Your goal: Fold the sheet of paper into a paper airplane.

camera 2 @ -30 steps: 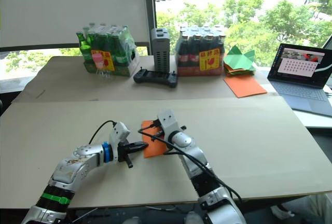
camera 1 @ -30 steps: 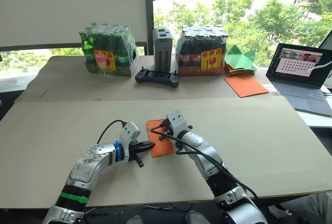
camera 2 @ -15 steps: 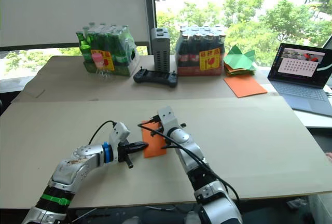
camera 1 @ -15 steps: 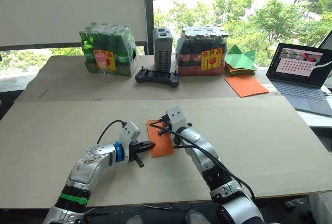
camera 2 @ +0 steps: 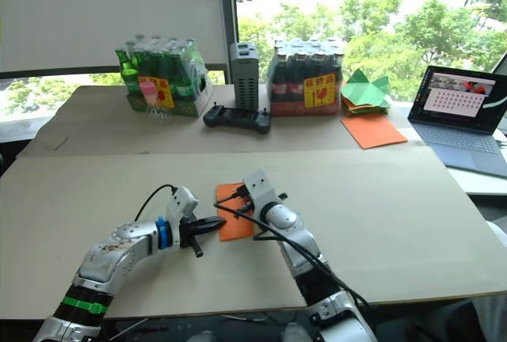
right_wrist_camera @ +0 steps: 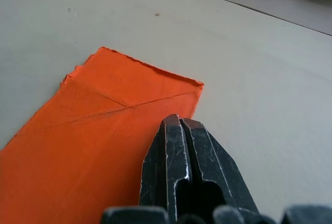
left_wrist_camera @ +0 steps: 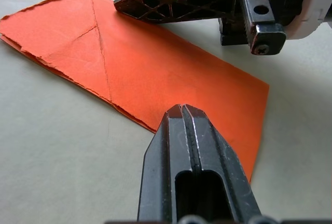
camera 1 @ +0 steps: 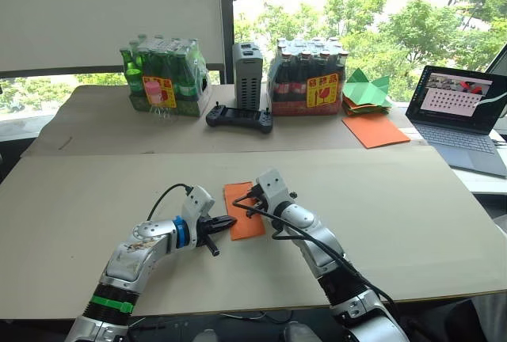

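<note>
The sheet of paper (camera 1: 243,210), already folded into a narrow orange strip with layered edges and diagonal creases near its far end, lies flat on the near surface (camera 1: 412,199) between the two arms. The left pincer (camera 1: 227,221), fingers pressed together and gripping nothing, rests its tip on the strip's near left edge. The right pincer (right_wrist_camera: 181,125), likewise closed and empty, lies along the opposite long edge, near the far corner. The step in hand appears to be flattening a lengthwise fold; no wings are formed yet, so the work seems roughly midway. The next move probably calls for one tip to pin the strip while the other lifts a layer for a wing fold; thin paper may slide or buckle. On the far surface stand two shrink-wrapped packs: green bottles (camera 1: 163,78) and dark bottles (camera 1: 307,80). Beside them sit green paper shapes (camera 1: 367,89) stacked above a larger orange sheet (camera 1: 375,130).
</note>
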Controlling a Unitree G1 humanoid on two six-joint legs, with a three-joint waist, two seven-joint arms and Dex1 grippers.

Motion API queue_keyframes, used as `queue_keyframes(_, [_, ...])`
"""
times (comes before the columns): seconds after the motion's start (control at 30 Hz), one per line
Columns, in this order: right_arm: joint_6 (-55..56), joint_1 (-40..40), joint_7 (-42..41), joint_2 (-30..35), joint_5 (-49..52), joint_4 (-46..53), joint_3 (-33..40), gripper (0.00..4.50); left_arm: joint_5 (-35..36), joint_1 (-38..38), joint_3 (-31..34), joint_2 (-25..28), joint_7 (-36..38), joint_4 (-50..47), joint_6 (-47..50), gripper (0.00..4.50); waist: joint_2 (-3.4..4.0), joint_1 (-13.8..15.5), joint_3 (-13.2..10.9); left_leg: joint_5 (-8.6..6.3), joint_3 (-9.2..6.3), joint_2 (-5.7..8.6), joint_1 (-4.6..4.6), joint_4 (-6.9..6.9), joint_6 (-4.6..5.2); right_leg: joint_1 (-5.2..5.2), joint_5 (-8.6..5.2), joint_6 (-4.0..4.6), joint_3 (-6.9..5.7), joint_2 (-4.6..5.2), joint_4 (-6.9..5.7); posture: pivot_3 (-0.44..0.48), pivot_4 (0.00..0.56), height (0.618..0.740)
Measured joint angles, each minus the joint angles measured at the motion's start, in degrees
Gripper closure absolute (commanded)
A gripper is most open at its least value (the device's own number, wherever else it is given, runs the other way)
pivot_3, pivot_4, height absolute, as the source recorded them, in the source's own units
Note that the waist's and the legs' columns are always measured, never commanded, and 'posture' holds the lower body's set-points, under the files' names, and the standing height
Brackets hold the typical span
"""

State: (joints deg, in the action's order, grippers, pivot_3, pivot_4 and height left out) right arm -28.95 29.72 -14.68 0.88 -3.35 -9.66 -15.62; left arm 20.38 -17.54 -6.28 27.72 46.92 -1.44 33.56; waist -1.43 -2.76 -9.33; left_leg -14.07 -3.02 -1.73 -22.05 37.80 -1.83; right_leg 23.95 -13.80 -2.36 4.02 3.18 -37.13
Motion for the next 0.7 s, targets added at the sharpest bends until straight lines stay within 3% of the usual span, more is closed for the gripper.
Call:
queue_keyframes(0.47, [-3.4,-4.1,-2.5,2.2,-0.6,7.2,-2.0,4.48,0.0,-0.2,-0.2,0.0,0.1,0.1,0.2,4.50,0.00,0.0,0.0,0.00,0.00,0.00,0.01,0.00,0.00,-0.02,0.00,-0.01,0.00,0.00,0.02,0.000,0.150,0.740])
queue_keyframes(0.7, [-6.4,-9.8,-5.5,6.0,-0.6,15.9,-3.9,4.48,0.0,-0.4,-0.4,-0.2,0.2,0.2,0.3,4.50,-0.01,0.2,0.0,0.00,0.00,0.01,0.01,0.00,0.00,-0.05,-0.02,-0.02,-0.01,0.01,0.05,0.000,0.150,0.740])
